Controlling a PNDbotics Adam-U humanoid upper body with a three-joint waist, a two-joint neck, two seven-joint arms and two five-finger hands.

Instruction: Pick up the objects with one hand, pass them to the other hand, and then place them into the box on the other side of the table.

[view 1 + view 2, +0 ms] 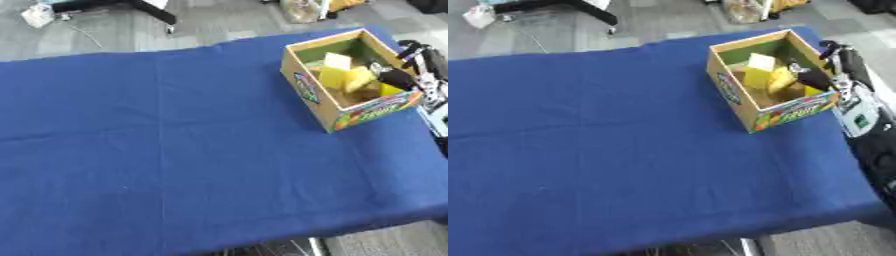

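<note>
A cardboard box [308,89] with a printed front and green inner walls stands on the blue-covered table [175,150] at the far right. Inside it lie a yellow block [339,74], a croissant and a small yellow piece. My right hand [395,78], black, reaches over the box's right wall into it, just above the small yellow piece [390,90] at the near right corner. The hand does not hold that piece. The silver-and-black right forearm [852,67] runs along the table's right edge. My left hand shows in neither view.
The blue cloth spreads wide to the left of and in front of the box. Beyond the far edge is grey floor with a black stand leg [150,11], a white object [37,15] and a bag [302,10]. The table's front edge runs along the bottom.
</note>
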